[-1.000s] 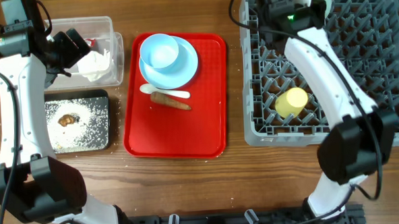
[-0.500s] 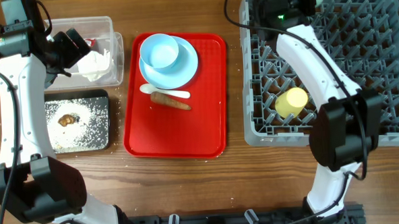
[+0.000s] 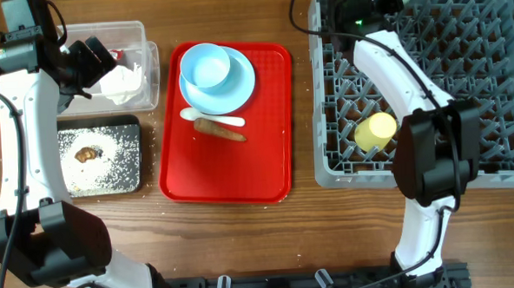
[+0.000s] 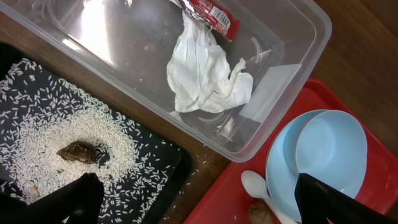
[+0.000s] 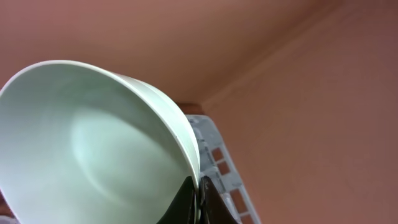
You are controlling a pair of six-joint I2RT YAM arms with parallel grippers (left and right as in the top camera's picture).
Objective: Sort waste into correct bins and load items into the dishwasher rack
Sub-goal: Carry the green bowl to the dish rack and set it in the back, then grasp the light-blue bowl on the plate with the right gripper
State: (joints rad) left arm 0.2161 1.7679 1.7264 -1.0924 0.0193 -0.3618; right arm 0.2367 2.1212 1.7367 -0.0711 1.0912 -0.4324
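— How is the right pincer (image 5: 198,198) held?
— It is pinched shut on the rim of a pale bowl (image 5: 93,143) (tilted on edge), with the dishwasher rack (image 3: 462,74) seen beneath it.
— And the left pincer (image 4: 199,190)?
— It is spread wide; the napkin (image 4: 208,78) and wrapper (image 4: 211,12) are seen in the clear tub (image 4: 292,43) ahead of its fingertips.

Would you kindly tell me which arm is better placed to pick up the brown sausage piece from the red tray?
Left: the left gripper is open, empty and nearer the sausage; the right gripper pinches a bowl above the rack.
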